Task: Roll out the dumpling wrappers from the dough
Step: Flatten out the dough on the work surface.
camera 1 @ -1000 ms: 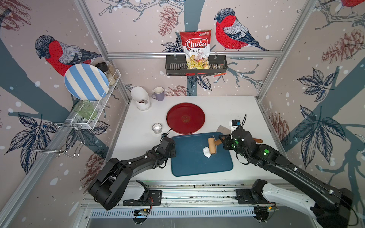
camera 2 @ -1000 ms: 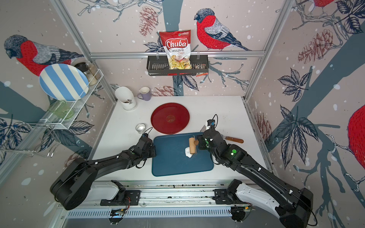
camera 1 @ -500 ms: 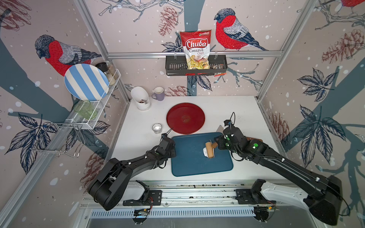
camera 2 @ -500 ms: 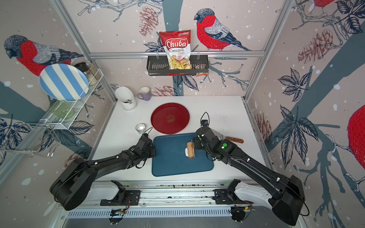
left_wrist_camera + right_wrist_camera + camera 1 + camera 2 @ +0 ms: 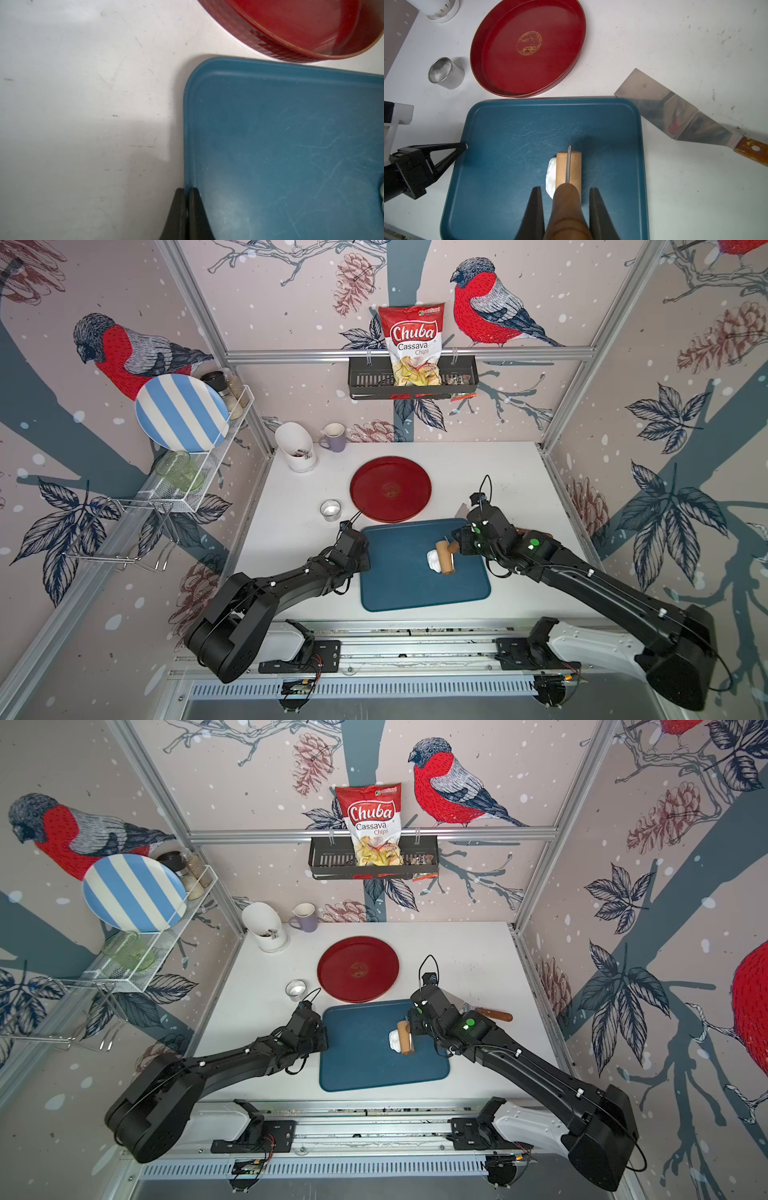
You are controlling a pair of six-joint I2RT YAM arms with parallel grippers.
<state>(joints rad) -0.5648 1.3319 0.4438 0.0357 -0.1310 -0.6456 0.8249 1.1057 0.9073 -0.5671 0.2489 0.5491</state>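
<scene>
A small white lump of dough (image 5: pixel 433 561) (image 5: pixel 551 176) lies right of centre on the blue tray (image 5: pixel 399 580) (image 5: pixel 508 145). A wooden roller (image 5: pixel 445 558) (image 5: pixel 404 1038) (image 5: pixel 569 166) rests over the dough's right side and hides part of it. My right gripper (image 5: pixel 457 547) (image 5: pixel 564 188) is shut on the roller's brown handle. My left gripper (image 5: pixel 365 549) (image 5: pixel 187 189) is shut, with the tray's left rim pinched between its tips. The dumpling wrappers are out of view.
A red round plate (image 5: pixel 390 488) sits just behind the tray, with a small metal cup (image 5: pixel 331 509) to its left. A metal spatula (image 5: pixel 675 112) lies right of the tray. A white holder (image 5: pixel 296 448) and a purple mug (image 5: pixel 334 438) stand at the back.
My right gripper has swung in and drawn the roller onto the dough, a little toward the front. The left arm has not moved.
</scene>
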